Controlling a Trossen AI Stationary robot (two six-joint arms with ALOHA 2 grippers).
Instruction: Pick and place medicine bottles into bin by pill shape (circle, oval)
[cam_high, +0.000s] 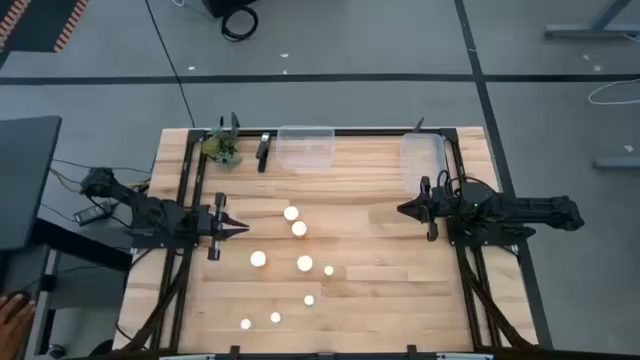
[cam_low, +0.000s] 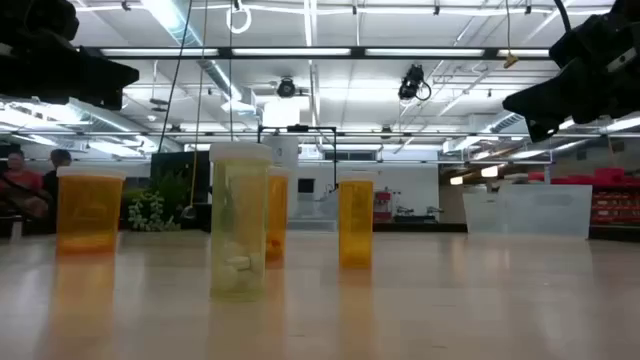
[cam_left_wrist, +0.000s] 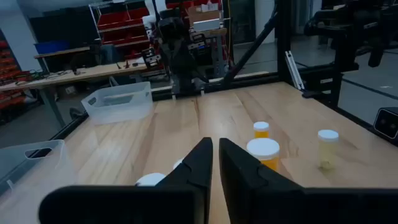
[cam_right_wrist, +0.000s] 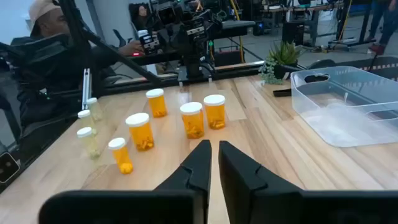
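Several orange medicine bottles with white caps stand upright on the wooden table (cam_high: 400, 300), among them ones at the middle (cam_high: 299, 229) and others nearer the front edge (cam_high: 276, 317). The right wrist view shows them as a loose group (cam_right_wrist: 191, 118). One pale bottle (cam_low: 238, 235) stands closest in the low view. My left gripper (cam_high: 245, 228) hovers shut at the table's left, pointing toward the bottles (cam_left_wrist: 262, 152). My right gripper (cam_high: 400, 210) hovers shut at the right, pointing at them from the other side. Neither touches anything.
Two clear plastic bins stand along the far edge, one at the middle (cam_high: 305, 148) and one at the far right (cam_high: 422, 158). A small green plant (cam_high: 222, 148) sits at the far left corner. A person (cam_right_wrist: 50, 25) sits beyond the table's left side.
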